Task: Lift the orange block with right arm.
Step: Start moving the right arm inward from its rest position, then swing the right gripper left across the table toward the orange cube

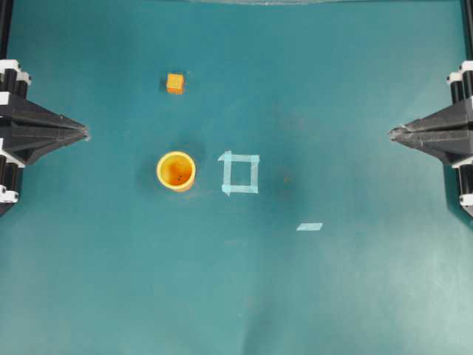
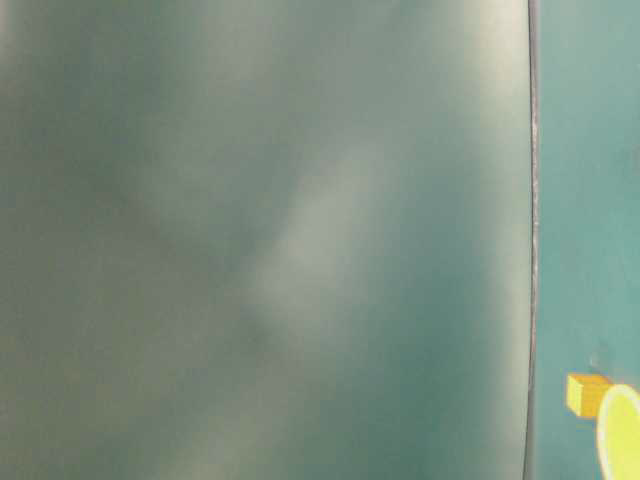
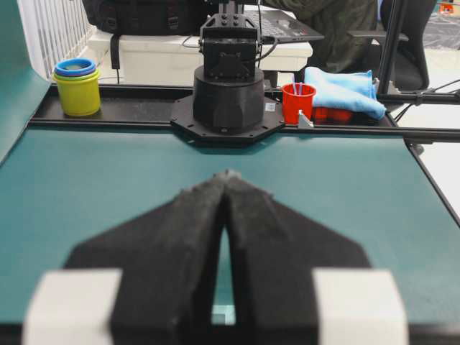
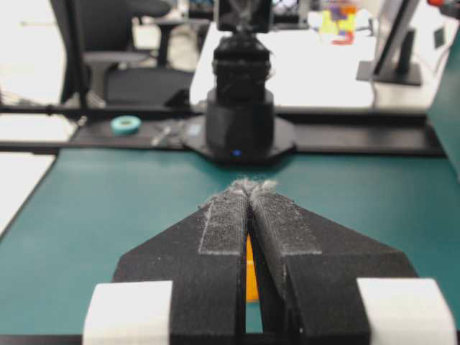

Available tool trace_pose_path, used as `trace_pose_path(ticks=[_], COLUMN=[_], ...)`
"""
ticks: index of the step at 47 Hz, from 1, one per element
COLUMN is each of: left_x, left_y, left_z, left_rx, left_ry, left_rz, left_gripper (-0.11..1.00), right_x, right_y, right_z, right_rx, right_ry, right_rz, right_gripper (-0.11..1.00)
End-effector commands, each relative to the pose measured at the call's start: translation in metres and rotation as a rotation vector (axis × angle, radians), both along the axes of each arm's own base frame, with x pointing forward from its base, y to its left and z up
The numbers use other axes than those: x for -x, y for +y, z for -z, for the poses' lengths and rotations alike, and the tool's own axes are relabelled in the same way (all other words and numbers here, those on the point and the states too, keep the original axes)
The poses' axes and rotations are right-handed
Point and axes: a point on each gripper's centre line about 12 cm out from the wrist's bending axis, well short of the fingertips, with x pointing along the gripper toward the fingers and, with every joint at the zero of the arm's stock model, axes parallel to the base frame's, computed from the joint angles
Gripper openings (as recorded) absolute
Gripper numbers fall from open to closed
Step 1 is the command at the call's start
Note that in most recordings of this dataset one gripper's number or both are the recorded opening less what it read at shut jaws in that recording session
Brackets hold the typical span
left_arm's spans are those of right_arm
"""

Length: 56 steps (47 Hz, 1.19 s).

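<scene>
The approach is not yet begun: right gripper (image 1: 393, 133) jaws are closed, empty, well apart from the orange block (image 1: 175, 83), so opening and reaching are required.

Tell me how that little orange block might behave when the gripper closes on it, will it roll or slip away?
The orange block looks like a flat-faced cube, so it probably won't roll. Being small, it is likely light and could skid on the smooth teal table if nudged off-centre. Its parallel faces should suit a pinch.
</scene>
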Motion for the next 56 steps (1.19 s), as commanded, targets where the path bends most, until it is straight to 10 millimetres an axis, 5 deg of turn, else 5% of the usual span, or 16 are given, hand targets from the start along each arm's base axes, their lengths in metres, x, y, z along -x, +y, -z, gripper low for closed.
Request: trace_pose_path(ticks=[1, 21, 56], left_x=[-0.004, -0.005, -0.005], left_y=[0.000, 0.000, 0.000], left_z=[-0.010, -0.010, -0.011], left_rx=[-0.011, -0.008, 0.006], left_ry=[0.002, 0.028, 0.025], left_rz=[0.002, 0.002, 0.003], left_gripper=[-0.01, 0.00, 0.00], right_x=[-0.003, -0.051, -0.123], right_y=[0.000, -0.001, -0.019], right_z=[-0.009, -0.012, -0.025], right_rx=[-0.009, -0.013, -0.008], right_ry=[-0.015, 0.222, 0.270], right_rz=[-0.002, 0.004, 0.059], right_gripper=[0.00, 0.00, 0.00])
